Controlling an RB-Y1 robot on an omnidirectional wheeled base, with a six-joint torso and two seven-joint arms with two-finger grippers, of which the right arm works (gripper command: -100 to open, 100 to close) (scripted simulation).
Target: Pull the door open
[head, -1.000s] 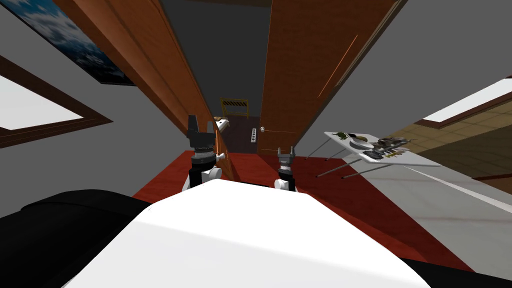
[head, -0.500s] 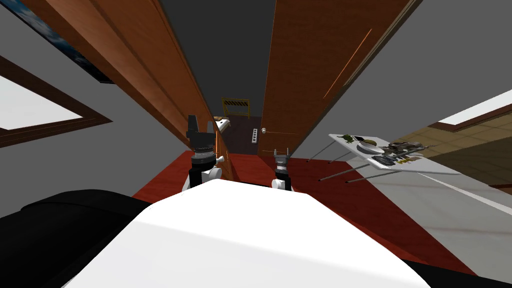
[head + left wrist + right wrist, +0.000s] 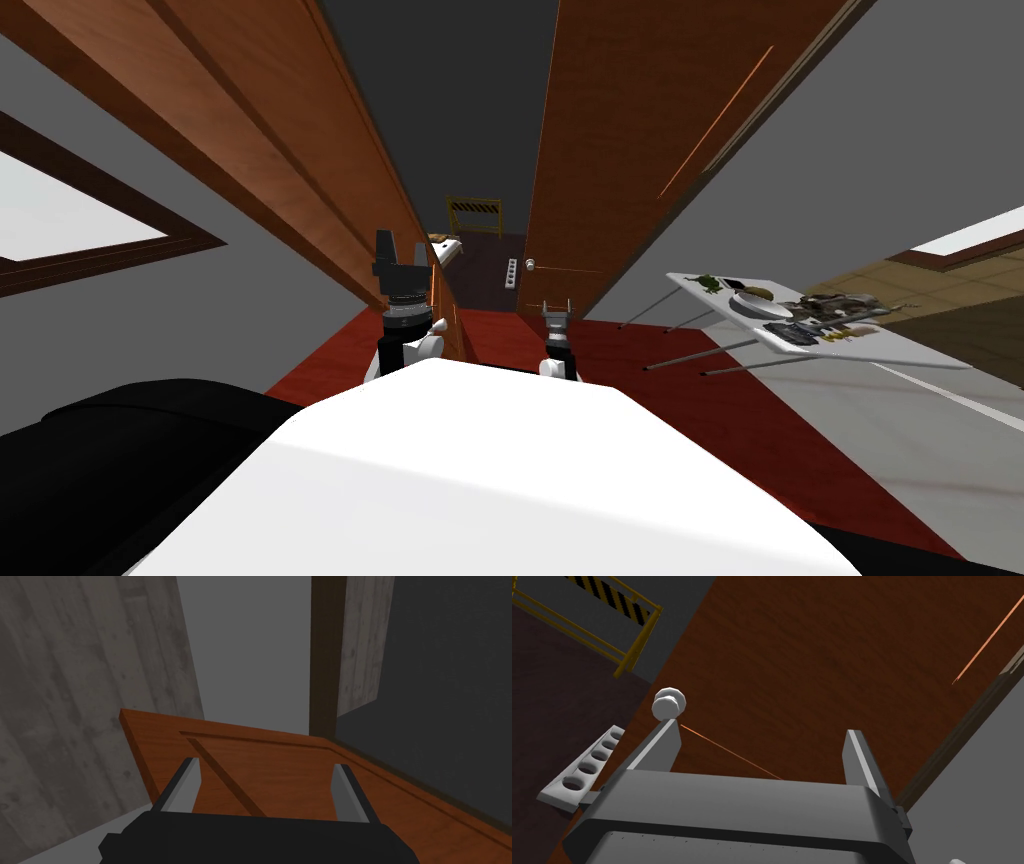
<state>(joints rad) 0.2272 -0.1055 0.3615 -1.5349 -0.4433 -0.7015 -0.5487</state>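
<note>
Knob (image 3: 668, 703) sits by right gripper (image 3: 759, 728), fingers (image 3: 661, 748) spread, perhaps touching.

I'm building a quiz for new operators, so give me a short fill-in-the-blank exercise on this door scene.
1. The right claw has its fingers ___, with nothing between them.
2. The round knob on the brown door is ___ in colour.
3. Past the doorway stands a barrier striped black and ___.

Missing words: open; white; yellow.
</note>
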